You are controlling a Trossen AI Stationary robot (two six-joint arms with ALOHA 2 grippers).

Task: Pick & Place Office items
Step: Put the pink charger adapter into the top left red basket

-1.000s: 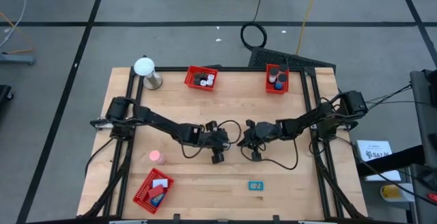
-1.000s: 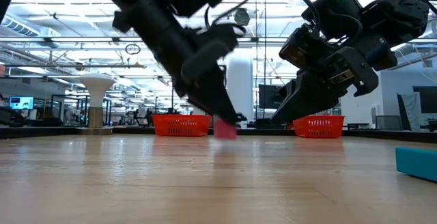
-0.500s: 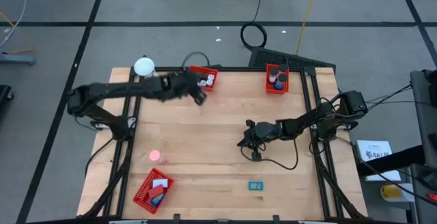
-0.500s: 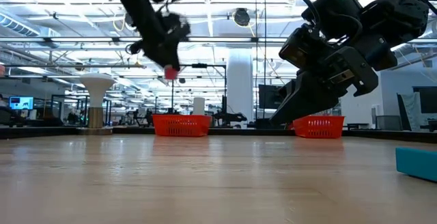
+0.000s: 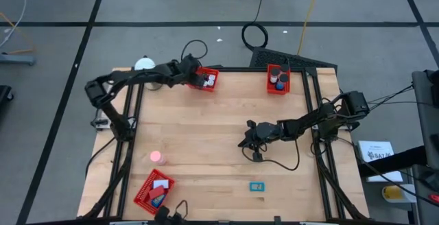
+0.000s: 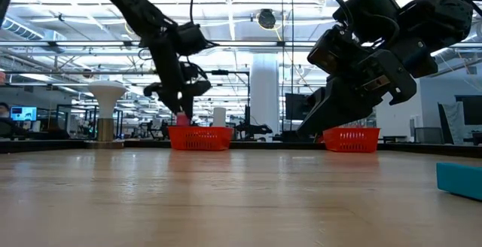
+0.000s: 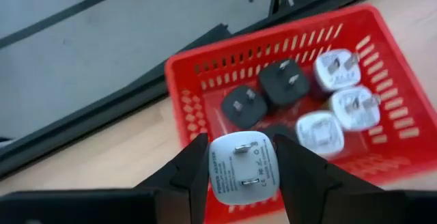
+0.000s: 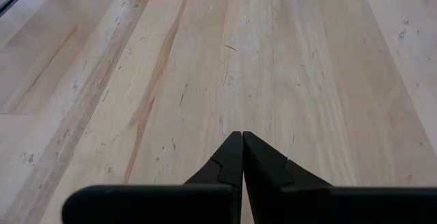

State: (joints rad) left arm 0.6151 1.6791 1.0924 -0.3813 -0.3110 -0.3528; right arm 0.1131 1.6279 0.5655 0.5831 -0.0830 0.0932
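My left gripper [image 5: 195, 78] hangs over the far-left red mesh tray [image 5: 211, 72] and is shut on a small white plug adapter [image 7: 244, 168]. That tray [image 7: 188, 101] holds several more adapters, some black [image 7: 240, 106] and some white [image 7: 354, 108]. In the low view the left gripper [image 6: 181, 116] points down just above the tray [image 6: 199, 137]. My right gripper [image 5: 255, 147] is shut on nothing, low over bare wood right of the table's middle [image 8: 242, 142]. A pink item [image 5: 157, 157] and a teal piece [image 5: 257, 186] lie on the table. My left gripper pinches the white adapter between its two fingers [image 7: 188, 173], one on each opposite side wall [image 7: 214, 171]. The face with the two metal prongs [image 7: 244, 149] is turned toward the wrist camera. The fingers come from above, pointing down. The adapter is lifted clear, above the tray's near rim.
A second red tray [image 5: 278, 79] with dark rolls stands at the far right. A third [image 5: 153, 191] with red, white and blue pieces lies at the near left. The white ball on its silver stand [image 5: 145, 67] sits just behind the left arm. Bare wood fills the middle.
My left gripper has left the table's middle beside the right gripper, risen, and swung toward the far-left edge with the adapter lifted clear. In the last half second it has moved over the far-left red tray and come down close above it. The right arm has kept still.
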